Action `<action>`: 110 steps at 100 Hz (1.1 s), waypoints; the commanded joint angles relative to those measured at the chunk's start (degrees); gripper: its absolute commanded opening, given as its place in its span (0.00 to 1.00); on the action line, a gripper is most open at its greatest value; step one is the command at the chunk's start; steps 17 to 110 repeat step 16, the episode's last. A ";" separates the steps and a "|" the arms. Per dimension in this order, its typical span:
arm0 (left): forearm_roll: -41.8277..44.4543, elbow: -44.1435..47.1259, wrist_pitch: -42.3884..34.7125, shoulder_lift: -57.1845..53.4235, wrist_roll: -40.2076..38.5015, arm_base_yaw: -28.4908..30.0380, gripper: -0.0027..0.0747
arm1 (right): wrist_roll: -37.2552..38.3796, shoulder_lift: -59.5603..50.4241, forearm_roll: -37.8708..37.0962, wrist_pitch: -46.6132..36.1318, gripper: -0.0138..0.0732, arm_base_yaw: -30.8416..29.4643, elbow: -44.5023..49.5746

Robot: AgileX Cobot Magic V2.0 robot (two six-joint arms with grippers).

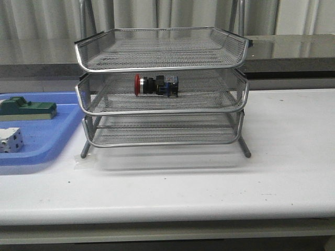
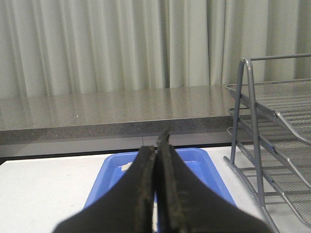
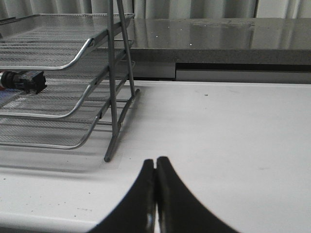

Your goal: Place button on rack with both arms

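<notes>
Resting button (image 1: 156, 85) apart from claws (image 3: 155, 167)

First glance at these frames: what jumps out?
The three-tier wire rack dominates mid-table, with the red-headed button lying on its side in the middle tier. A blue tray sits at the rack's left, holding a green block and a white perforated block. The left gripper and right gripper are shut and empty.

On my left I see a flat blue plastic tray (image 1: 39, 149) holding a green block (image 1: 27, 109) and a white perforated block (image 1: 10, 139), on the white table (image 1: 209, 183).
</notes>
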 commanded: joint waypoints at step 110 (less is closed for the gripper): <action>-0.62 1.94 -4.91 -1.89 -0.62 0.20 0.01 | 0.09 -0.92 -0.44 -4.99 0.08 -0.10 0.07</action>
